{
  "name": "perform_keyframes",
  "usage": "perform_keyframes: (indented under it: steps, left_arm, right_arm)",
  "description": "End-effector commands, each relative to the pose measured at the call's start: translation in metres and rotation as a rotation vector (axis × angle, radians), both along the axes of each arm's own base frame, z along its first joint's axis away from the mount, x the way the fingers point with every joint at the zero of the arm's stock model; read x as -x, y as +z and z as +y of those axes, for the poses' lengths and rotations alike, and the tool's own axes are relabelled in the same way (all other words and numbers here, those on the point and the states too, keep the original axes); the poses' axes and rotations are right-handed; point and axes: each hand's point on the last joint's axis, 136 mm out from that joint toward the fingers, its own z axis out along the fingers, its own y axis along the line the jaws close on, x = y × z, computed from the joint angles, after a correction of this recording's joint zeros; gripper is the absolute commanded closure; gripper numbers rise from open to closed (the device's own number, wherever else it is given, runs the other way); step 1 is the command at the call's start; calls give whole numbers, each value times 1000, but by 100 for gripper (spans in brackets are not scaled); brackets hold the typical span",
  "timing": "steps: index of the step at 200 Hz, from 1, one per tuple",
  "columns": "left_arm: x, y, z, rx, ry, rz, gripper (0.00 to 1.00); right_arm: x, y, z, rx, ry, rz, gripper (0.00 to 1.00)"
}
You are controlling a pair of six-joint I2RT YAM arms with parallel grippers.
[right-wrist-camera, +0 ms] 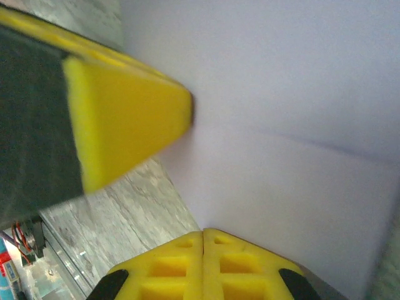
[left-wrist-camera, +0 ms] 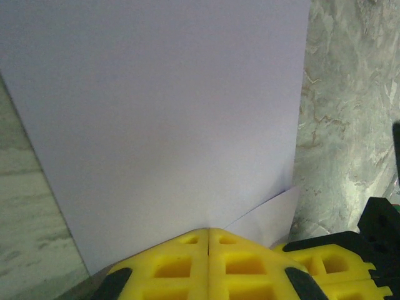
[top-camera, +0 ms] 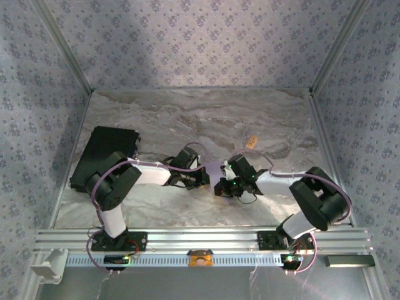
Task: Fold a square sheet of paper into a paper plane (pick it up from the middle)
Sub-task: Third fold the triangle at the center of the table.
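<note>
The step in hand looks like forming a fold while both arms hold the pale lavender square sheet of paper (left-wrist-camera: 162, 125). It will go best if the two pinches stay firm and move as a pair, because any pull apart could tear or skew such thin stock. Edges should be lined up before a crease is pressed flat against the grey marbled tabletop (top-camera: 187, 119). The left end effector (left-wrist-camera: 208, 240) has its yellow fingers together at the bottom centre of its wrist view, clamped on the sheet's near edge. The right end effector (right-wrist-camera: 203, 242) is likewise closed on the paper at the bottom centre of its own view. In the top view the sheet sits at the centre of the frame, between the two wrists. It is matte, plain and unmarked. A straight fold line crosses the right half of the right wrist view. A small paler flap peeks out at the lower right of the left wrist view, so it seems only partly folded, not yet a dart.
</note>
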Motion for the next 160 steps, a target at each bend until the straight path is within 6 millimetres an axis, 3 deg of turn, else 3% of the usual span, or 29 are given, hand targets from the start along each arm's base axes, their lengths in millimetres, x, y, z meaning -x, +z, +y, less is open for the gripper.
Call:
perform_keyframes:
  steps: [1,91,160]
  left_arm:
    - [6,-26,16,-74,20,51,100]
    - [6,-29,17,-76,26,60,100]
    - [7,-32,18,-70,31,67,100]
  right_arm:
    - [17,-8,-20,57,-5,34,95]
    - [40,-23,-66,103,-136,52,93]
    - [26,13,-74,115,-163,-62,91]
